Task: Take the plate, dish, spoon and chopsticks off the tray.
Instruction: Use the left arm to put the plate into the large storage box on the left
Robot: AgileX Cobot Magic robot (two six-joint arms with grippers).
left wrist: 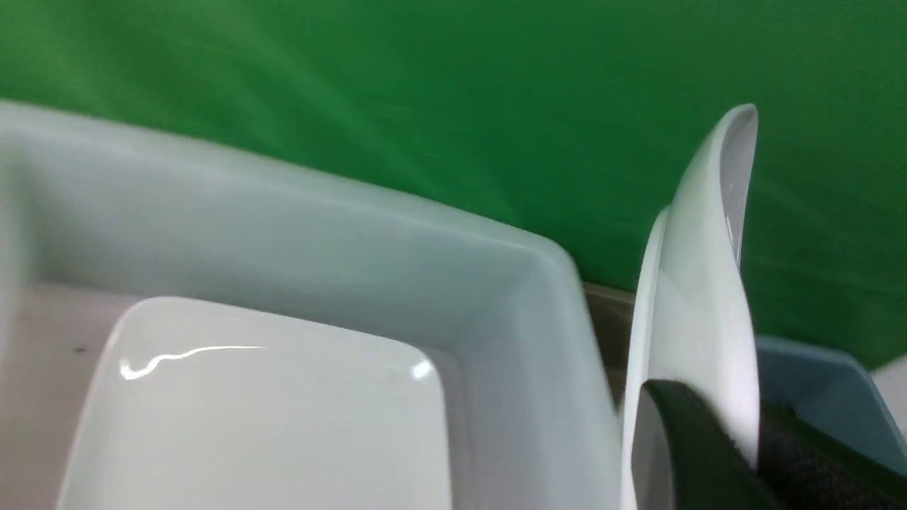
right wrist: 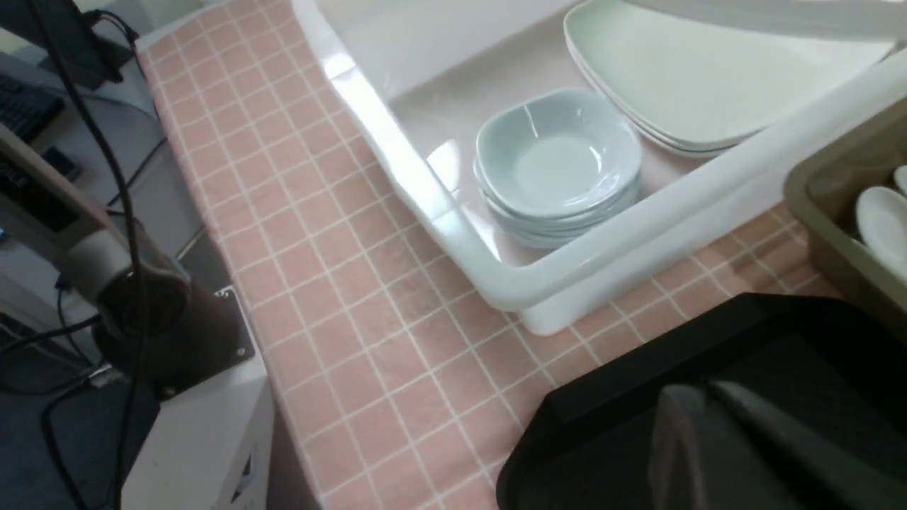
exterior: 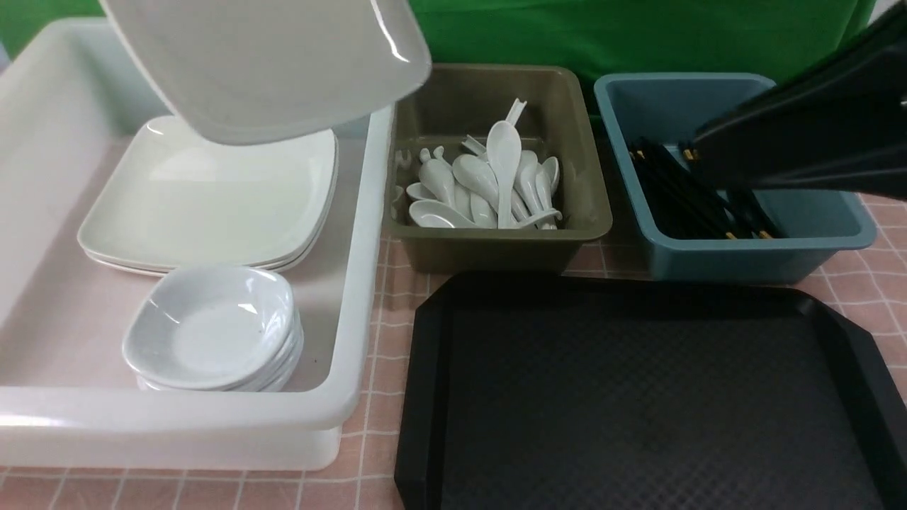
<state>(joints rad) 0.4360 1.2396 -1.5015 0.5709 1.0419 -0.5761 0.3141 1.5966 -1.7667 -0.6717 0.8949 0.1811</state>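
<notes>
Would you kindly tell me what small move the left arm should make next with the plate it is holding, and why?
Probably lower the plate gently onto the plate stack in the white bin. The left end effector grips it tilted in the air above that stack, and the tray looks bare.

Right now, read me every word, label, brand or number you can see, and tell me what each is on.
No readable text anywhere.
The plate, tray, white bin, olive bin, blue bin, spoons and chopsticks carry no print.
The tablecloth shows only a checked pattern.
The keyboard in the right wrist view is too blurred to read.
</notes>
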